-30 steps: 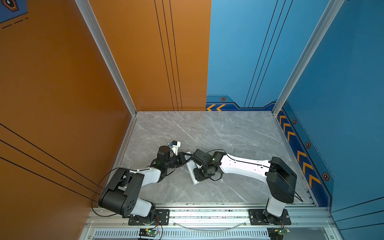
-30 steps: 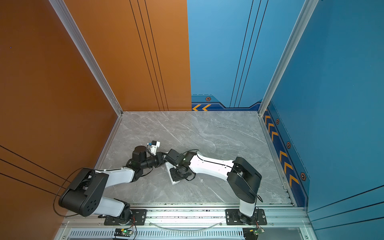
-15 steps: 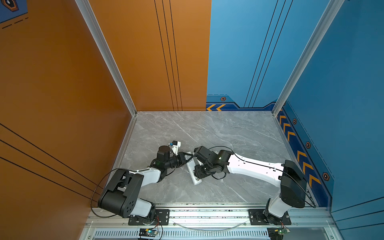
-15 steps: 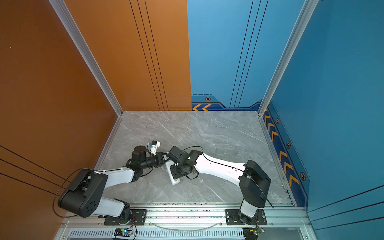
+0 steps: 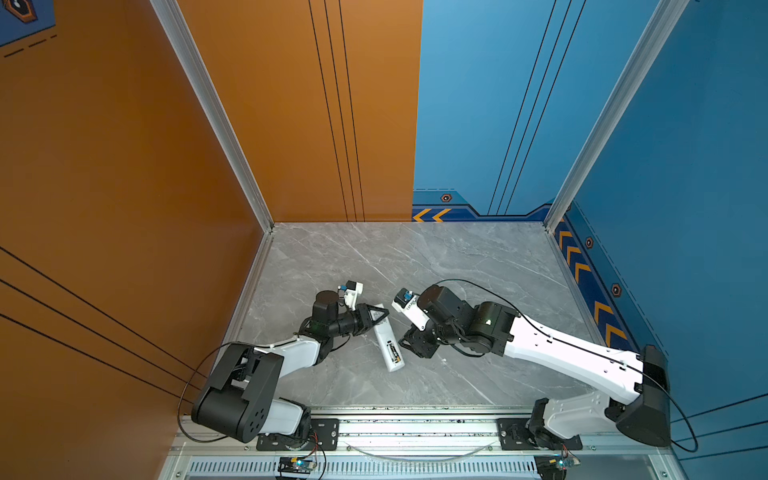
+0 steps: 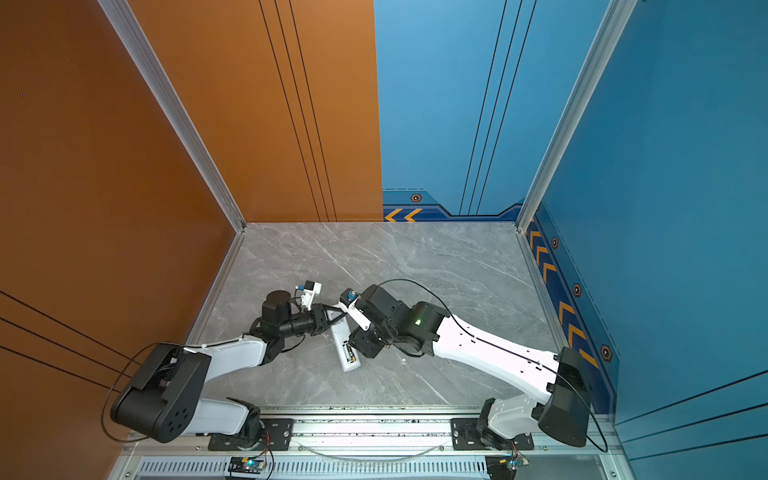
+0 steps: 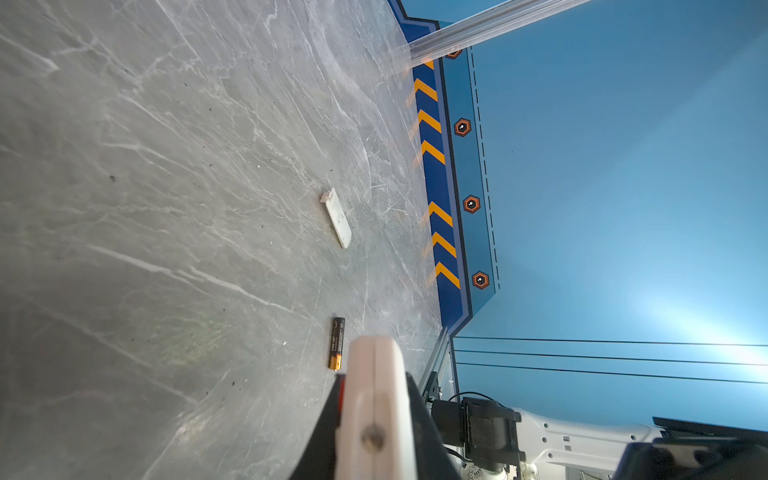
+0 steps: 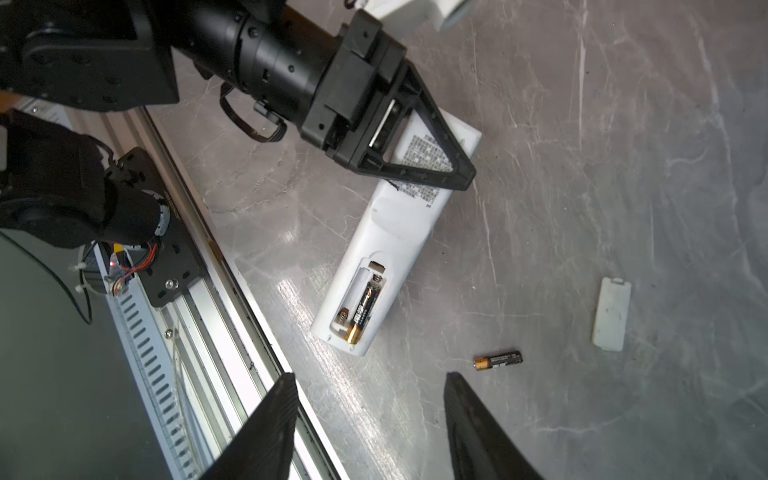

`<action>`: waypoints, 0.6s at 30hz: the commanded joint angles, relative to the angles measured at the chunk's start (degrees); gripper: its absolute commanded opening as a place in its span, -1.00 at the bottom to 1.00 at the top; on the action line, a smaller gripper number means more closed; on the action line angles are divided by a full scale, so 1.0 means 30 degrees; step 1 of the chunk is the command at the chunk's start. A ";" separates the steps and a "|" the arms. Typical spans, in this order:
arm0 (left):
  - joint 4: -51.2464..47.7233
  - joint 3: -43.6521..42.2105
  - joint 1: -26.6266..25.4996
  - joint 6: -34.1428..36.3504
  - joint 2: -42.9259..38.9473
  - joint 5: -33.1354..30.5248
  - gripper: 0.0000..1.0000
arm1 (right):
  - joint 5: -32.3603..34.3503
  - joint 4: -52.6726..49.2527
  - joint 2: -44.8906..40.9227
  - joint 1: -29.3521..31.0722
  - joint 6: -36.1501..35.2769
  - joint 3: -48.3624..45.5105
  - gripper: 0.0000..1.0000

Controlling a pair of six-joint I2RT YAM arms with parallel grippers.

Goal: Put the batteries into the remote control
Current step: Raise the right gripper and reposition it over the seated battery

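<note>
The left pincer (image 8: 464,178) is clenched on the remote control (image 8: 395,232) at the end away from the battery bay. As I judge it, the grip pins the body so it cannot skate on the surface (image 8: 582,166) when a cell is pressed in. The remote lies back-up with its open bay facing the right pincer (image 8: 370,377), which hangs above it released and empty, its fingers well apart. One seated battery (image 8: 363,309) fills a channel. The empty slot (image 8: 352,296) next to it is nearer the left pincer's arm. The loose battery (image 8: 498,359) lies flat on the surface just beyond one right fingertip, near the bay end of the remote, so only a short reach is needed. The cover (image 8: 611,313) rests further out past that battery, seemingly set aside so that it blocks nothing.
</note>
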 commanded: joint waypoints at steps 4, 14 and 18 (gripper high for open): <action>-0.2295 0.1243 0.0079 0.0876 -0.1102 0.1156 -1.00 | -0.1718 -0.0595 -0.1061 0.0546 -0.5263 -0.1305 0.18; -0.3417 0.1675 0.0053 0.1210 -0.1353 0.1692 -1.00 | -0.1125 -0.0845 -0.0087 0.1638 -0.8708 -0.1282 0.36; -0.3417 0.1730 0.0066 0.1085 -0.1310 0.1949 -1.00 | -0.0355 -0.0916 0.0342 0.1856 -0.9555 -0.1113 0.33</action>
